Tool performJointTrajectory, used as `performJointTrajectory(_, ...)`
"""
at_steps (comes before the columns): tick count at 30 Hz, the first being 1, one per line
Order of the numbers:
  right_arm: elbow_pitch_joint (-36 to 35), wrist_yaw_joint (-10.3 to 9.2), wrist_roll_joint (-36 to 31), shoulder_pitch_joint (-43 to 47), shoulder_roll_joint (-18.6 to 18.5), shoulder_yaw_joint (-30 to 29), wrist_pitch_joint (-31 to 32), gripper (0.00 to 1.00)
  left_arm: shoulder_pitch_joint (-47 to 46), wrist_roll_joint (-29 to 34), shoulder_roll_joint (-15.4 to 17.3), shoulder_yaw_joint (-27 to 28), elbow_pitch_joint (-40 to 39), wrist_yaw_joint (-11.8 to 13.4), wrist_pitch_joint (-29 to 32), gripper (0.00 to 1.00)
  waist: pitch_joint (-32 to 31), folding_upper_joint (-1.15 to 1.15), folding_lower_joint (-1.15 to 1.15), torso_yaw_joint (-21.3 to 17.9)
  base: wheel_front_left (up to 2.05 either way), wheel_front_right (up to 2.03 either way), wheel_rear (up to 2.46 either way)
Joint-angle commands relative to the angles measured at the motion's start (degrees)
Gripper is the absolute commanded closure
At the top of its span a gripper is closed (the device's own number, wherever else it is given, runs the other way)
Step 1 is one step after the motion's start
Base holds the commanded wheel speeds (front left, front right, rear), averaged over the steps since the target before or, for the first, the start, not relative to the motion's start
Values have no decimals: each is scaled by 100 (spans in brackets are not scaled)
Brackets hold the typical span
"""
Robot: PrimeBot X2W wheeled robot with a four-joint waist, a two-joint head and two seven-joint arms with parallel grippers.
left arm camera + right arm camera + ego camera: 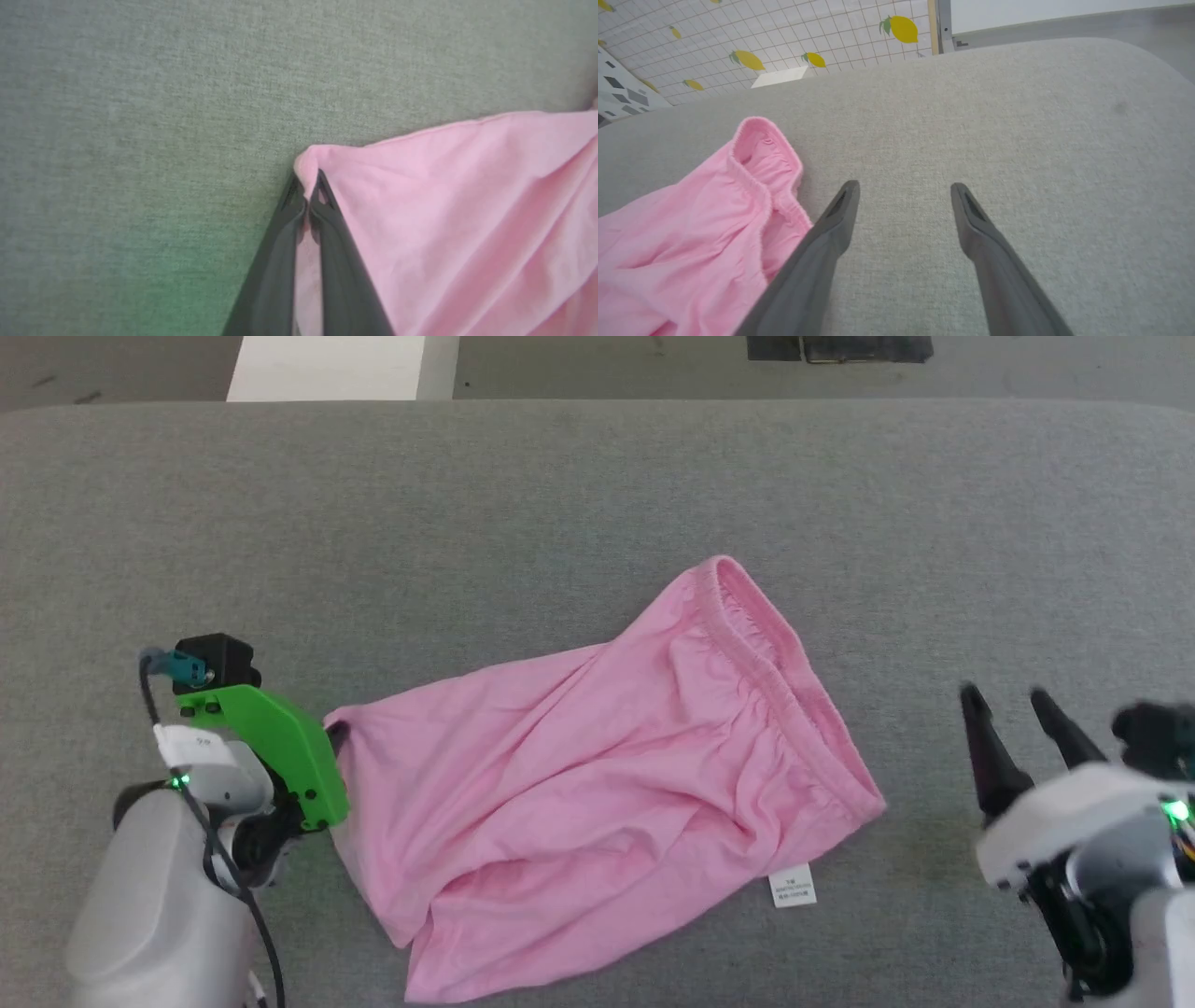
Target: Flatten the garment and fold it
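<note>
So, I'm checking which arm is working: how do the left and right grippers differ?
The left gripper is shut, pinching a corner of the garment; the right gripper is open and holds nothing. The left is at the end opposite the waistband; the right beside it. Both have dark fingers.

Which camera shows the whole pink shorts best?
The head view: the shorts lie whole on the grey surface, waistband and white label together. The left wrist view gives a close look at one corner pinched in the shut left pincer. The right wrist view gives the waistband's end beside the open right pincer.
</note>
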Motion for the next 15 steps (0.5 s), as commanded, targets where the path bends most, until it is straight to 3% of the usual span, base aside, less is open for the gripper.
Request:
performJointTrajectory(1,-135,-8,-87,-227,3,137,87,0,183,-144,-171,85,-63,46,-197,100,-23,43,0,80,0,0,0)
performJointTrajectory(8,-138,-8,-399,-1219,3,1296,1044,0,658,-503,-469,593,-1108,186,-1049,100,51,43,0,287,0,0,0)
performJointTrajectory(15,1165,-8,-1011,-2614,3,1959,1571,0,942,-561,-658,530,-1799,245,-1157,100,331,43,0,545,0,0,0)
